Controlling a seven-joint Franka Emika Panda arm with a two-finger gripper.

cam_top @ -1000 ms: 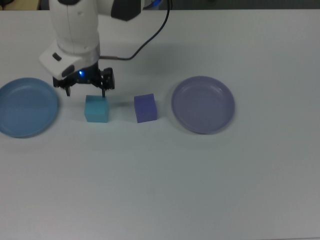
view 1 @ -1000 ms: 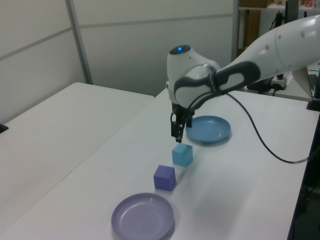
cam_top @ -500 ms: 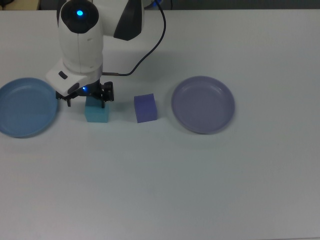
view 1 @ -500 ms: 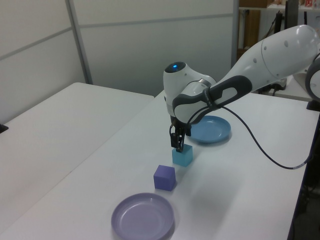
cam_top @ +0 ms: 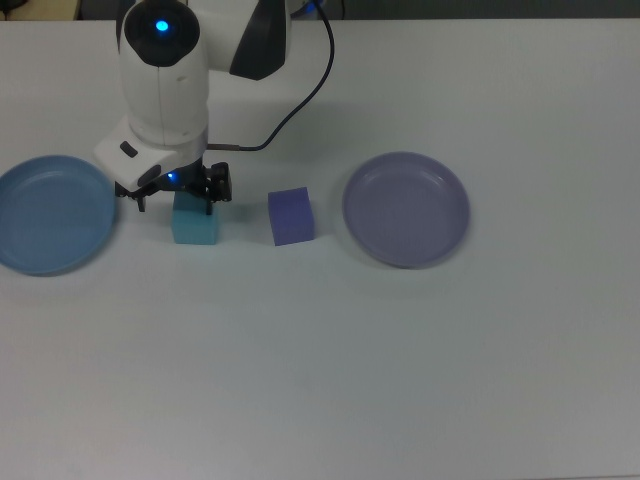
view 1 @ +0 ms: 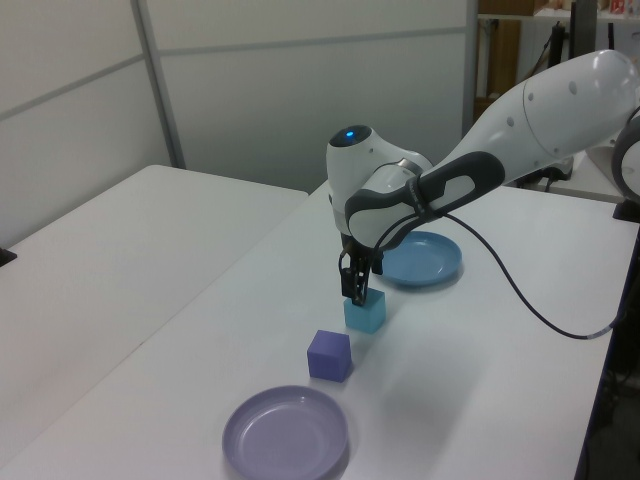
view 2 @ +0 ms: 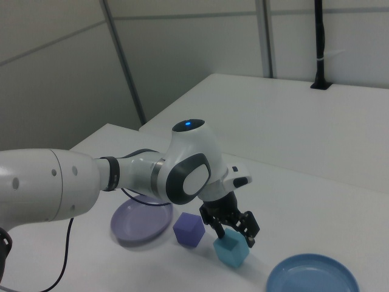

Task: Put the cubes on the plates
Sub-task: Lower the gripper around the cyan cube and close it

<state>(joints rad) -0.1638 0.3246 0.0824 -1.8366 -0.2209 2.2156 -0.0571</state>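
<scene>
The gripper has dropped, its spread fingers now just above the turquoise cube, not yet ready to clench.

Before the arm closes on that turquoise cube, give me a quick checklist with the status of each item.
1. Gripper down at the turquoise cube, a finger either side: not yet.
2. Fingers open, not yet clamped: ok.
3. Turquoise cube flat on the table: ok.
4. Indigo cube apart from the turquoise cube: ok.
5. Blue plate empty: ok.
6. Lavender plate empty: ok.
</scene>
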